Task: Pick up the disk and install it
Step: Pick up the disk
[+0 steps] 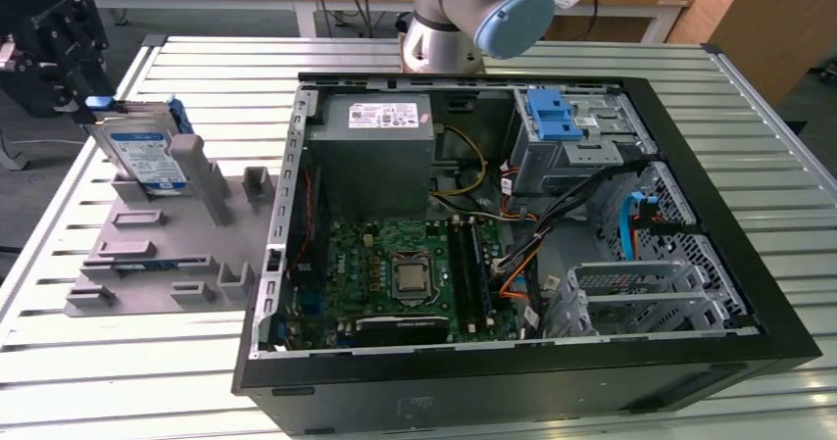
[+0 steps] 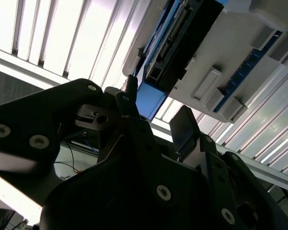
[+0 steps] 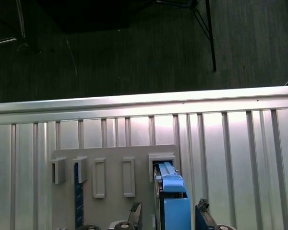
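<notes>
The jaws stand open, one on each side of the blue frame [image 3: 175, 203] round the disk [image 1: 141, 151], and they grip nothing. In the first wrist view a gap shows between one of the fingertips [image 3: 136, 211] and the frame, while the other sits so near that contact cannot be judged. The gripper [image 3: 168, 212] is cut off there by the picture's edge. In the second wrist view its dark body covers much of the scene, and the disk appears edge-on with its label hidden. In the exterior view the gripper is dark against a dark background and its tips are hard to make out. There the disk stands on edge in a slot of the grey holder [image 1: 157, 249] on the slatted table [image 1: 118, 381], to the exterior view's left of the open computer case [image 1: 523, 386], with the upper end of its frame between the jaws
</notes>
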Motion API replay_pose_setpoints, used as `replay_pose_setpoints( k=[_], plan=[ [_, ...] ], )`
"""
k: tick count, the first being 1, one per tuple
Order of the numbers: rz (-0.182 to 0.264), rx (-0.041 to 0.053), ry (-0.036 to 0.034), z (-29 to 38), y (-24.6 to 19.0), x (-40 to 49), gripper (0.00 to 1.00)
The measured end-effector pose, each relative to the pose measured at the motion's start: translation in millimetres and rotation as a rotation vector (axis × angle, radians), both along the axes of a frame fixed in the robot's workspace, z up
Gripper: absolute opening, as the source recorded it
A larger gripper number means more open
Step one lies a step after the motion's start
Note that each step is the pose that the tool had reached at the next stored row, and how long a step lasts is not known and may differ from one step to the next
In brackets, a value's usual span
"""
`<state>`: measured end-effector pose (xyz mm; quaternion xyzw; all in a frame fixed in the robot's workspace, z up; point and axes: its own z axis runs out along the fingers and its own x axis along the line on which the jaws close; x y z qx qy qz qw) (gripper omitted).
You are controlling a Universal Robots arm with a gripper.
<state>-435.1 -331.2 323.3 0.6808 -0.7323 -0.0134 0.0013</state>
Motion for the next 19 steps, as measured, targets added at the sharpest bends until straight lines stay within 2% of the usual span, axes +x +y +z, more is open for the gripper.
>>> replay_pose_setpoints(
  k=[14, 16, 17, 19],
  plan=[
    [0.000, 0.0000, -0.0042, -23.6, 0.1, -3.8, 0.55],
    [0.000, 0.0000, -0.0049, -25.8, 0.1, -3.8, 0.53],
    [0.000, 0.0001, -0.0051, -26.6, 0.1, -3.8, 0.46],
    [0.000, -0.0003, -0.0050, -27.9, 0.1, -3.8, 0.46]
  ],
)
